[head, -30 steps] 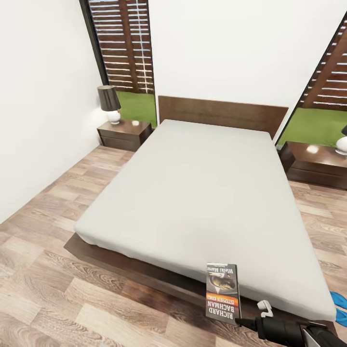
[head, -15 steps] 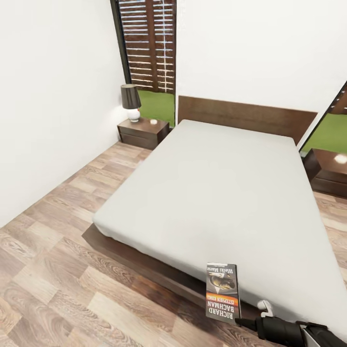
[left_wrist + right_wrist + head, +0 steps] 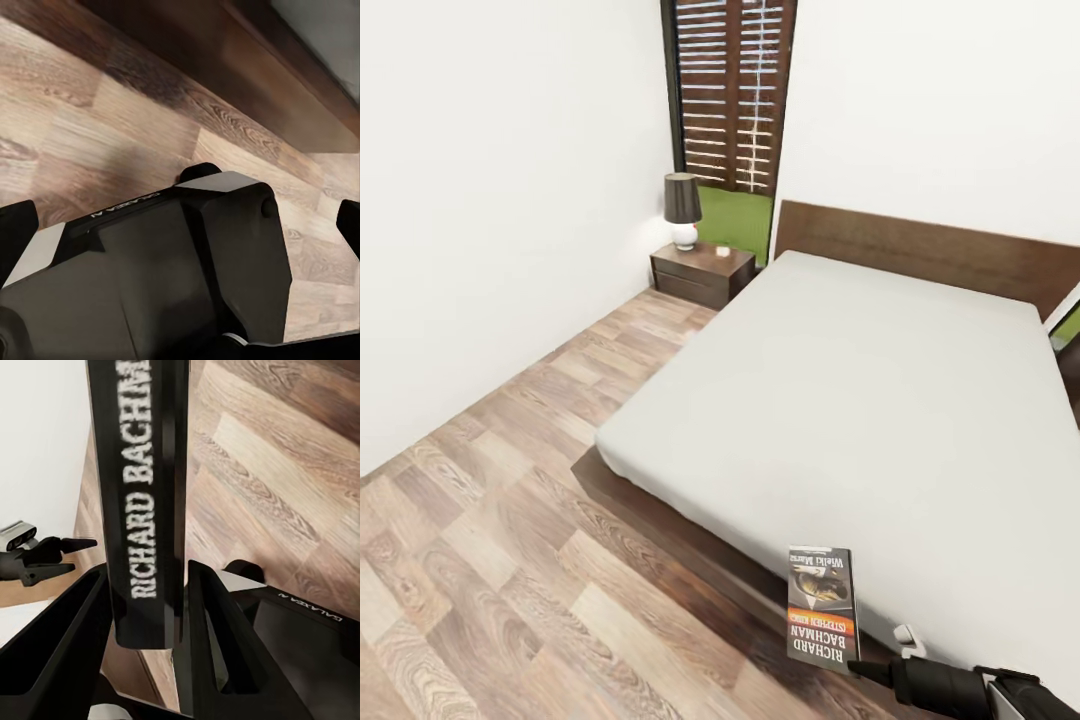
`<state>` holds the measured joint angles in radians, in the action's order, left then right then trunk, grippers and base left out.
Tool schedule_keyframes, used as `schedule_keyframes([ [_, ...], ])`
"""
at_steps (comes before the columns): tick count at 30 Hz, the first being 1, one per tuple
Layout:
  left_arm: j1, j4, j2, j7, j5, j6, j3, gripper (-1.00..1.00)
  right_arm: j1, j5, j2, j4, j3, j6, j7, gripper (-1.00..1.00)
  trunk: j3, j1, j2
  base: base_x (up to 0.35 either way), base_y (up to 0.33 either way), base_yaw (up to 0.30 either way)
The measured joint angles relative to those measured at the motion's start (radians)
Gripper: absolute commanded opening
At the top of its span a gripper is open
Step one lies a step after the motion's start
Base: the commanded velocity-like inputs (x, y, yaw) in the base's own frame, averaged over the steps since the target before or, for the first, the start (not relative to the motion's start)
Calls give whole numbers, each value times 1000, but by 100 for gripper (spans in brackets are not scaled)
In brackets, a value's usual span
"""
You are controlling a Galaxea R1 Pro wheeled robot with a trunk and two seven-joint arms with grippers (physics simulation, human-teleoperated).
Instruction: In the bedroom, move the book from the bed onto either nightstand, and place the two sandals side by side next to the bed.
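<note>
A dark-shaded lamp (image 3: 682, 208) stands before slatted shutters (image 3: 730, 95).

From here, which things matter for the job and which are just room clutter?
Job: book, clamped upright in the right gripper; bed, where it came from; nightstand, a place to set it.
Clutter: lamp and a small white object on the nightstand; slatted window.

My right gripper (image 3: 857, 668) holds the book (image 3: 822, 604) upright at five o'clock, over the bed's foot edge (nightstand (image 3: 702, 273) with lamp (image 3: 682, 209) at eleven o'clock).
</note>
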<state>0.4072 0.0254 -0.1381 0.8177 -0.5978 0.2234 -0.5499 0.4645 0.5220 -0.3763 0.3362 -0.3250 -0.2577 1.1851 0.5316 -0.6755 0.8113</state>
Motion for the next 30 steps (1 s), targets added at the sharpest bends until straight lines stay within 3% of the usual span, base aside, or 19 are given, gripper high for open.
schedule_keyframes([
  [30, 0, 0, 0, 0, 0, 0, 0, 100, 0, 0, 0, 0, 0, 1, 0, -100, 0, 0, 0, 0, 0, 287],
])
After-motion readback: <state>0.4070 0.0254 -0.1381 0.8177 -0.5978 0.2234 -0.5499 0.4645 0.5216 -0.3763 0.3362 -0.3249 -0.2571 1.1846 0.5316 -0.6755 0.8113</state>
